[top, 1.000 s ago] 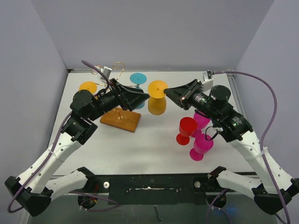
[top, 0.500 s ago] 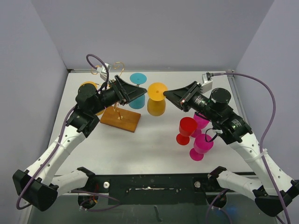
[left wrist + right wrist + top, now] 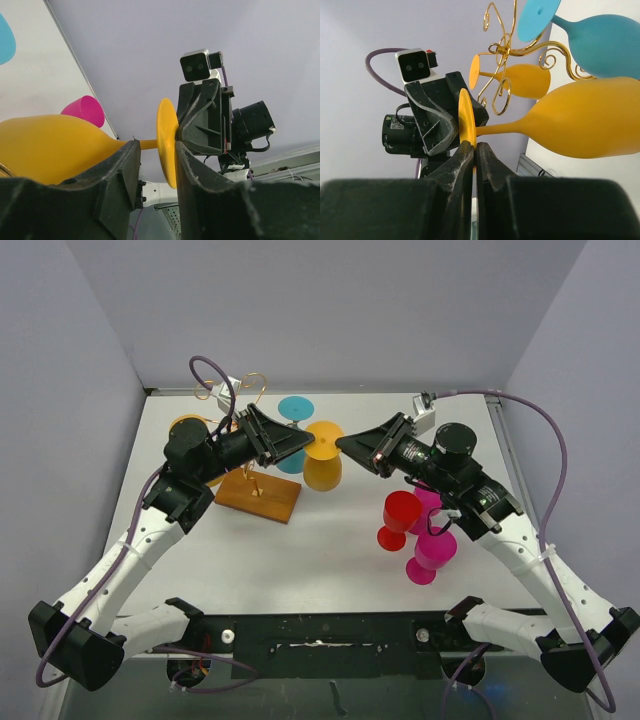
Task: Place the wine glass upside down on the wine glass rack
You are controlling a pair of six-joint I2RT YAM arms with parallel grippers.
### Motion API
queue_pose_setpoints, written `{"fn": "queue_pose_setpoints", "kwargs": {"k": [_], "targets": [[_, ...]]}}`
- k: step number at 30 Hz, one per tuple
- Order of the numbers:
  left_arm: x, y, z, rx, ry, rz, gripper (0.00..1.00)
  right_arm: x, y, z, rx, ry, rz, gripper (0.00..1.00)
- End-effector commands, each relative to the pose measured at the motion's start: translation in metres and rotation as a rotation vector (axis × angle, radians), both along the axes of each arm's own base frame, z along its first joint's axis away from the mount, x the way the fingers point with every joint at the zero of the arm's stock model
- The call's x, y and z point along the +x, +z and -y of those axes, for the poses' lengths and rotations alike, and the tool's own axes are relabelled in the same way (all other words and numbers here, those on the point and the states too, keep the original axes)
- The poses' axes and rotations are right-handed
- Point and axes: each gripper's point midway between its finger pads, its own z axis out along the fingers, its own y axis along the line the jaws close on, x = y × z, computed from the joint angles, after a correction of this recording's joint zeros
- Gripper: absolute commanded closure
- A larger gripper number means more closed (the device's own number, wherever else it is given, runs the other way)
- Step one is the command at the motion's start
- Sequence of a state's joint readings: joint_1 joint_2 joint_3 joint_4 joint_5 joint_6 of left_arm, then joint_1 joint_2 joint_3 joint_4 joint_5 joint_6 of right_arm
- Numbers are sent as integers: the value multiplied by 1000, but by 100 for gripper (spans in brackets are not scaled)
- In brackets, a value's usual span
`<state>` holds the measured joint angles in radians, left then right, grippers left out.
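Note:
A yellow wine glass (image 3: 323, 472) hangs in the air, foot up, beside the wine glass rack, whose gold wire arms (image 3: 254, 386) rise from a wooden base (image 3: 258, 497). My right gripper (image 3: 341, 443) is shut on the rim of the glass's foot disc (image 3: 465, 117); in its wrist view (image 3: 472, 146) the bowl (image 3: 590, 120) extends to the right. My left gripper (image 3: 307, 443) is open from the other side. In its wrist view (image 3: 156, 146) the stem and foot disc (image 3: 166, 142) lie between the fingers, the disc close to the right finger.
A blue glass (image 3: 294, 410) and an orange glass (image 3: 188, 426) hang upside down on the rack, also seen in the right wrist view (image 3: 600, 40) (image 3: 525, 80). A red glass (image 3: 400, 515) and two magenta glasses (image 3: 432, 550) stand under the right arm. Walls enclose the table.
My right gripper moved left, still shut on the yellow glass's foot disc. The glass shifted slightly left. My left arm changed pose, its gripper staying at the glass.

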<state>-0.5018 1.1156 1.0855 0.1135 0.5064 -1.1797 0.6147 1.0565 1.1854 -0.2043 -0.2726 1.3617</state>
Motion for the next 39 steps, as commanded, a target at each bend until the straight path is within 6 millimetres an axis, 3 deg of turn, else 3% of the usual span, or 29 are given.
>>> {"fn": "queue_pose_setpoints", "kwargs": {"k": [1,8,10,16,20,28,39], "targets": [[-7,26,-3,-32,-12,46,71,-4,16,-7,39,44,83,100],[-8,22,-11,-19,36,27,95,-4,13,-10,42,59,88,99],[-9,23,-12,-21,37,24,98,-6,14,-9,48,63,98,95],[-2,26,-27,-14,150,-3,100,-12,18,-7,40,81,166,49],[4,27,-38,-17,228,-29,100,-8,12,5,5,28,179,33],[14,29,-48,-66,301,-102,100,2,13,48,-86,-162,223,29],[23,27,-58,-114,372,-213,100,10,10,71,-188,-278,220,28]]}}
